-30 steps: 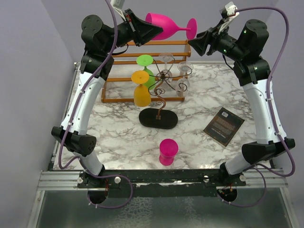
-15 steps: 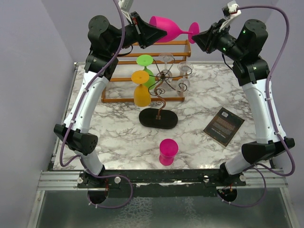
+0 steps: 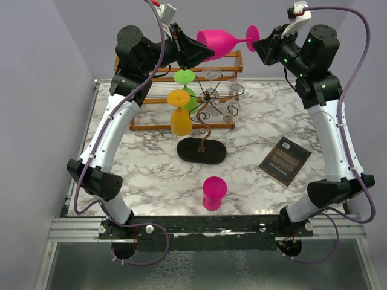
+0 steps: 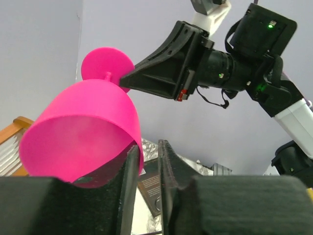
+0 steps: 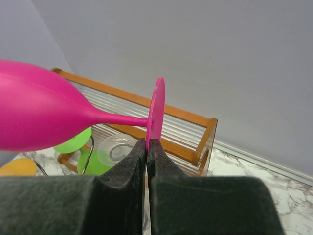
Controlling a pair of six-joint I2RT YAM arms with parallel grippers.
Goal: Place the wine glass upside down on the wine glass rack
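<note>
The pink wine glass [image 3: 221,41] hangs level in the air, high above the rack, bowl to the left and foot to the right. My right gripper [image 3: 261,45] is shut on the rim of its foot [image 5: 156,110]. My left gripper [image 3: 202,48] is at the bowl's mouth [image 4: 83,132]: one finger is inside the bowl and the other is outside, with a visible gap between the jaws [image 4: 148,147]. The wine glass rack [image 3: 208,96], a dark wire stand on a black oval base [image 3: 201,151], stands below and holds orange, green and clear glasses upside down.
An orange-brown wooden slatted shelf [image 3: 181,63] stands behind the rack, right under the held glass. A small pink cup [image 3: 214,192] sits near the front edge. A dark booklet [image 3: 285,160] lies at the right. Purple walls close in on both sides.
Both grippers have moved slightly to the right with the pink glass between them. The glass has tilted so that its foot is now higher.
</note>
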